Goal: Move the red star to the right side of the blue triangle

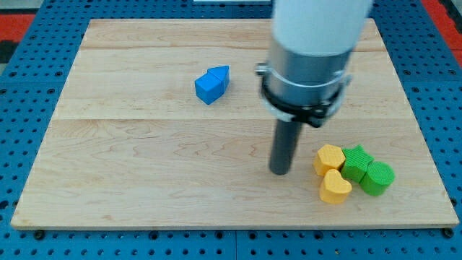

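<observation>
The blue triangle (218, 76) lies flat on the desk (144, 166) in the upper middle of the view — touching a second blue block (208, 88) at its lower left, the two forming one cluster. Its top face is bright blue, its sides darker. The red star cannot be seen anywhere — possibly hidden behind the arm.

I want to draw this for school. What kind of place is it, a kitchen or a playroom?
Neither, most likely: it looks like a robot lab bench. A wooden board lies on a blue pegboard full of holes, and my tip stands just left of yellow and green blocks.
</observation>
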